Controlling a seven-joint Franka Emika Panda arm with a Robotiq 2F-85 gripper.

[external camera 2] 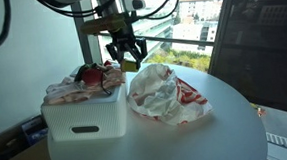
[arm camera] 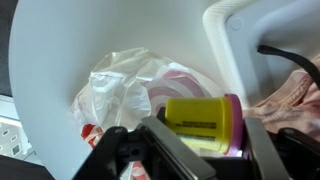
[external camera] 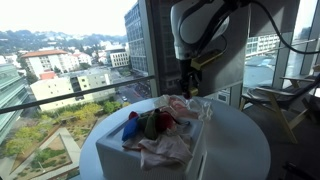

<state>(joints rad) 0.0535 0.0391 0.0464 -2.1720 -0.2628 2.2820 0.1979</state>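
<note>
Nearest the wrist lens: end effector [arm camera: 196, 142], about half closed and clamped on a yellow cup [arm camera: 198, 118] with a pink rim, cup lying sideways between the dark fingers. Held in the air over the counter [arm camera: 45, 60], at the rim of a white bin [arm camera: 250, 28], with a crumpled bag [arm camera: 120, 88] below on the other side. Tight there: bin edge just beside, bag near, neither touched.

From the wrist: a black cable [arm camera: 285, 55] and pink cloth [arm camera: 292, 98] past the bin rim.

Only in an exterior view: end effector [external camera 2: 125, 57] hanging above the seam where bin [external camera 2: 84, 122] and bag [external camera 2: 166, 91] meet, a red thing [external camera 2: 86, 76] on the heap in the bin, open counter [external camera 2: 222, 135] beyond the bag out to its round edge.

Only in an exterior view: end effector [external camera: 188, 86] close to the window post [external camera: 150, 50], a blue thing [external camera: 131, 127] among the bin's load, bare counter [external camera: 245, 140] toward the near rim. Cup hard to make out in this view.
</note>
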